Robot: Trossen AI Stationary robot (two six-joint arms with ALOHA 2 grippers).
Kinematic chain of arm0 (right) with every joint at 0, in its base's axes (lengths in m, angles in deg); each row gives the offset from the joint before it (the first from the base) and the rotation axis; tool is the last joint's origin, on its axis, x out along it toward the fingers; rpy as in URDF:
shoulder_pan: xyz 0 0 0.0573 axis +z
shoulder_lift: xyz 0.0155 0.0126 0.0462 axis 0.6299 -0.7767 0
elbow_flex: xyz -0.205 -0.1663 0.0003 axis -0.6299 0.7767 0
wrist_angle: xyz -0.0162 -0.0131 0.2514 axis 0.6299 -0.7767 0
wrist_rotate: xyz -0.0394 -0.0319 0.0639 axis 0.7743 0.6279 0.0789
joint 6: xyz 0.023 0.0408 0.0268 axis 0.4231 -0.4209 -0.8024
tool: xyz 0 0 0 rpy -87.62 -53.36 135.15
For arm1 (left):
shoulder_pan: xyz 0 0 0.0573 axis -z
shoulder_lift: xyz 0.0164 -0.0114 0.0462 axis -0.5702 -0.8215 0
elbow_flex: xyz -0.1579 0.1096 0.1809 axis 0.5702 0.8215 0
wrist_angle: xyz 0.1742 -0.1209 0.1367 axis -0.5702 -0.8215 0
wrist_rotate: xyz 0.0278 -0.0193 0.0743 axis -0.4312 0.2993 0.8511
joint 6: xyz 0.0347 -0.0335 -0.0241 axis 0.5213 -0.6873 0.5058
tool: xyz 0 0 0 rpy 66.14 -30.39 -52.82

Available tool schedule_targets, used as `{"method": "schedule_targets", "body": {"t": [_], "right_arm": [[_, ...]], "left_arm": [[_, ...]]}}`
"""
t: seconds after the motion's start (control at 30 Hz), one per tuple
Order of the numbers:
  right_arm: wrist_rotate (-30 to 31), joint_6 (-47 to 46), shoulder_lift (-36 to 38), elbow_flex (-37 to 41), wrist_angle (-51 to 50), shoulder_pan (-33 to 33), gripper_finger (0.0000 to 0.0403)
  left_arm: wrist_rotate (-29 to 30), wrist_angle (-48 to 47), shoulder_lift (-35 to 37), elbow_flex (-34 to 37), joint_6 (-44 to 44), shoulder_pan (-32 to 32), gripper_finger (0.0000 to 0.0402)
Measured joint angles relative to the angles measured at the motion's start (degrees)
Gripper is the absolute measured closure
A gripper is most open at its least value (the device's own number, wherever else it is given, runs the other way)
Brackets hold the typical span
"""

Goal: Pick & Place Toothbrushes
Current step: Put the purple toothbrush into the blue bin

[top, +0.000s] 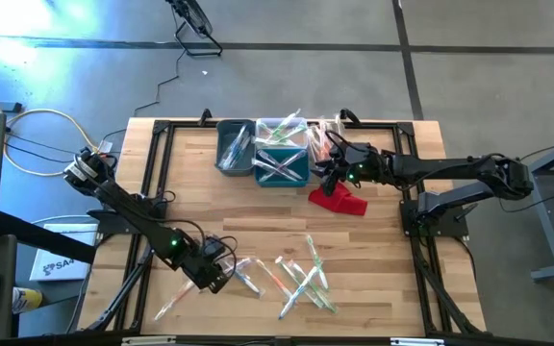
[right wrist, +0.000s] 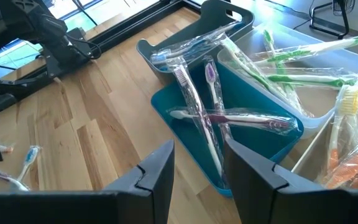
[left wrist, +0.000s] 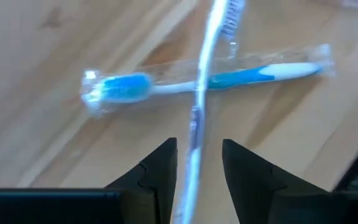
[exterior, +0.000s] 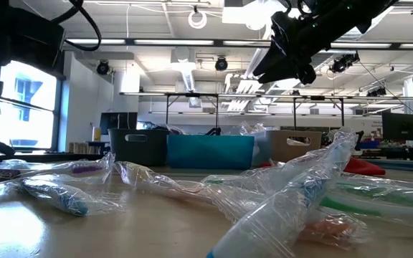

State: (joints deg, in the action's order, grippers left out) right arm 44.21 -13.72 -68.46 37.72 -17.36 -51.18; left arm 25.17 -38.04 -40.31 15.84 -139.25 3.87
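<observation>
Several wrapped toothbrushes (top: 306,279) lie loose on the wooden table near its front edge. My left gripper (left wrist: 199,163) is open low over two crossed ones. A pale toothbrush (left wrist: 197,106) runs between its fingers with a gap on each side, across a blue-handled toothbrush (left wrist: 229,79) that lies flat on the wood. In the high view the left gripper (top: 221,277) is at the front left. My right gripper (right wrist: 197,165) is open over the teal bin (right wrist: 166,102), which holds several toothbrushes (right wrist: 229,118). Nothing is between its fingers.
A grey bin (top: 234,149), the teal bin (top: 282,165) and a pale bin (top: 301,130), each with toothbrushes, stand in a row at the table's far side. A red cloth (top: 338,200) lies right of them. A black frame (top: 157,183) borders the table.
</observation>
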Motion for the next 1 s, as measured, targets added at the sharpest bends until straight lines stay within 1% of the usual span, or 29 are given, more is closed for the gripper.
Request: {"method": "schedule_targets", "body": {"t": [0.1,0.3,0.37,0.43,0.6,0.67,0.87,0.93,1.0], "right_arm": [[-0.02,-0.01,0.0,0.0,0.0,0.0,0.0271],[0.0,-0.01,-0.02,0.0,0.07,-0.01,0.0271],[0.0,-0.01,-0.02,0.0,0.08,0.0,0.0271],[0.0,-0.01,-0.02,0.0,0.13,0.0,0.0271],[0.02,-0.01,-0.02,0.0,0.13,0.0,0.0271],[0.56,0.02,-0.02,0.0,0.13,0.0,0.0271],[3.02,0.04,-0.02,0.0,0.0,0.0,0.0271],[3.02,0.04,-0.02,0.0,0.0,0.0,0.0271],[3.02,0.04,-0.02,0.0,-0.05,0.0,0.0271]], "left_arm": [[0.01,5.83,0.0,2.28,0.13,0.0,0.0277],[0.01,6.04,-1.13,3.77,-0.08,0.0,0.0277],[-0.42,6.4,-2.32,3.84,-0.1,0.0,0.0277],[-1.61,8.89,-4.18,3.82,-0.04,0.0,0.0277],[-1.64,14.53,-8.54,3.67,0.14,0.04,0.0278],[-1.63,14.83,-9.73,3.14,-0.3,0.02,0.0278],[-1.67,15.61,-10.14,3.08,-0.31,0.0,0.0278],[-1.88,15.61,-10.18,3.08,-0.31,0.0,0.0285],[-2.15,15.51,-10.22,3.1,-0.31,0.0,0.03]]}}
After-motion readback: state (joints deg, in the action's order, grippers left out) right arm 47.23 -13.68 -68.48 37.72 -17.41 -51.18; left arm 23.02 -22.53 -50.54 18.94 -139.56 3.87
